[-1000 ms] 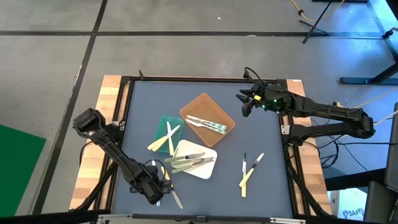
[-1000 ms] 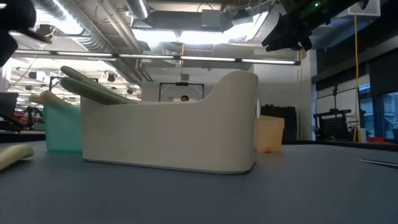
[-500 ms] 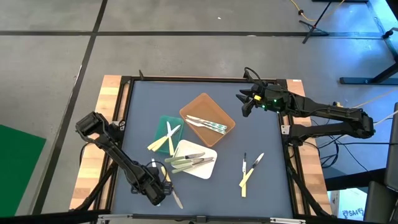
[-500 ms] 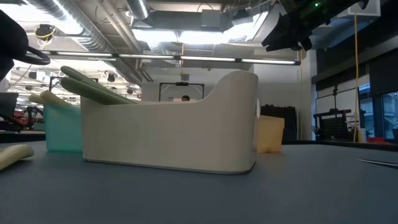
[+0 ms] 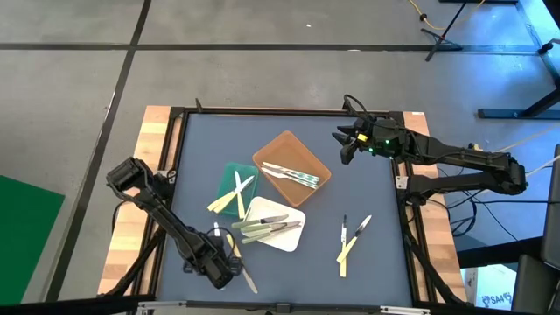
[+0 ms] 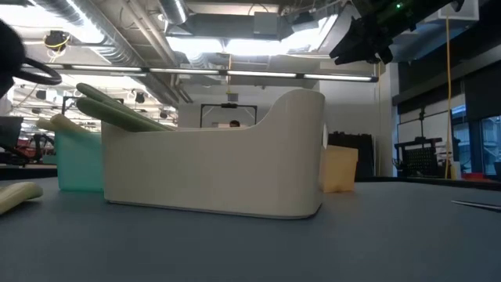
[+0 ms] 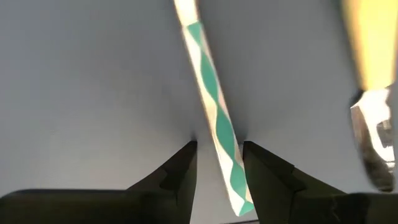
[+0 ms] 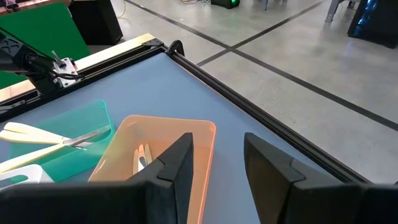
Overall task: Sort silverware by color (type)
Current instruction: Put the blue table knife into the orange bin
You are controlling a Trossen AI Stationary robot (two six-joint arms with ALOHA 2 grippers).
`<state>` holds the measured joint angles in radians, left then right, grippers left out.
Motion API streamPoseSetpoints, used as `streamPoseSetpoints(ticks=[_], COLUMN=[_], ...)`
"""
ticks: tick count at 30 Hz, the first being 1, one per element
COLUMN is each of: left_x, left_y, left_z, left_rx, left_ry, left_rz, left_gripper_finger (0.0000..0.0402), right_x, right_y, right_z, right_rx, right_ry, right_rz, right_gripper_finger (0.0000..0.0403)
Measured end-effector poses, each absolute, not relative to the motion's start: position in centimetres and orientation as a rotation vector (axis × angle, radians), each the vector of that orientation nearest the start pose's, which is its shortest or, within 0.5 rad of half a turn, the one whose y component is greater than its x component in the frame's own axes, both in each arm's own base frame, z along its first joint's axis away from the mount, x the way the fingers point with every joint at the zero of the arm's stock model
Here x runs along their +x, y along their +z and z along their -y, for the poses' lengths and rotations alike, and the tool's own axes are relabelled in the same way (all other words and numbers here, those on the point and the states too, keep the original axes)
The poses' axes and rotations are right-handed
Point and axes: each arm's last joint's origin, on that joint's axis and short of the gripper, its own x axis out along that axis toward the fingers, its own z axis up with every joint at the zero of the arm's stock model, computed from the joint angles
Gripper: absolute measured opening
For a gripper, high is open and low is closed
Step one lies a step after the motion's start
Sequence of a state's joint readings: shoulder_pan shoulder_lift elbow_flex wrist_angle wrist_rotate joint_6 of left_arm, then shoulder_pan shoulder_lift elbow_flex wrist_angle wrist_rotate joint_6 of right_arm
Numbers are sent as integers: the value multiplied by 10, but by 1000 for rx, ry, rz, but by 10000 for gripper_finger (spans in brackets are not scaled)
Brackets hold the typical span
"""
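My left gripper (image 5: 227,262) stands low at the mat's near left, pointing down. It is open, and its fingertips (image 7: 189,149) stand on either side of a green-and-white striped silverware handle (image 7: 208,93) that lies flat on the mat (image 5: 248,278). I see a gap on one side and cannot tell whether the other finger touches. My right gripper (image 5: 343,144) hovers open over the far right of the mat (image 8: 217,149). The brown tray (image 5: 306,157) holds striped pieces, the green tray (image 5: 229,175) yellow ones, and the white tray (image 5: 284,241) pale green ones.
Loose silverware lies on the mat's near right: two yellow-handled pieces. Another yellow-handled piece (image 7: 373,37) lies close beside my left gripper. A black frame (image 5: 289,112) rims the mat.
My left arm's elbow has dipped a little toward the near edge. The gripper stays over the striped handle, still open.
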<state>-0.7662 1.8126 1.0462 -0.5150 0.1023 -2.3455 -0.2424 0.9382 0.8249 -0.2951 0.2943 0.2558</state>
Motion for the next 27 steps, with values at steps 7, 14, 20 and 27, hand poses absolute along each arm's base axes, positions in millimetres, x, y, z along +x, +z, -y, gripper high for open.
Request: streamPoseSetpoints(ticks=[7,14,20,27], left_x=[233,232,232,235], left_y=[140,140,140,141], left_z=[231,230,230,233], left_rx=[-1461,-1451,-1451,-1482], left_ry=[971,986,985,933], left_rz=[-1359,-1351,-1355,-1354], left_gripper_finger=[92,48,31,31], right_x=[194,194,194,194], right_y=[310,310,310,310], right_z=[57,57,57,57], right_rx=[235,235,235,235], right_ry=[-581,-580,-580,-579], right_rz=[-343,-343,-343,-343], right_gripper_finger=[129,129,129,129])
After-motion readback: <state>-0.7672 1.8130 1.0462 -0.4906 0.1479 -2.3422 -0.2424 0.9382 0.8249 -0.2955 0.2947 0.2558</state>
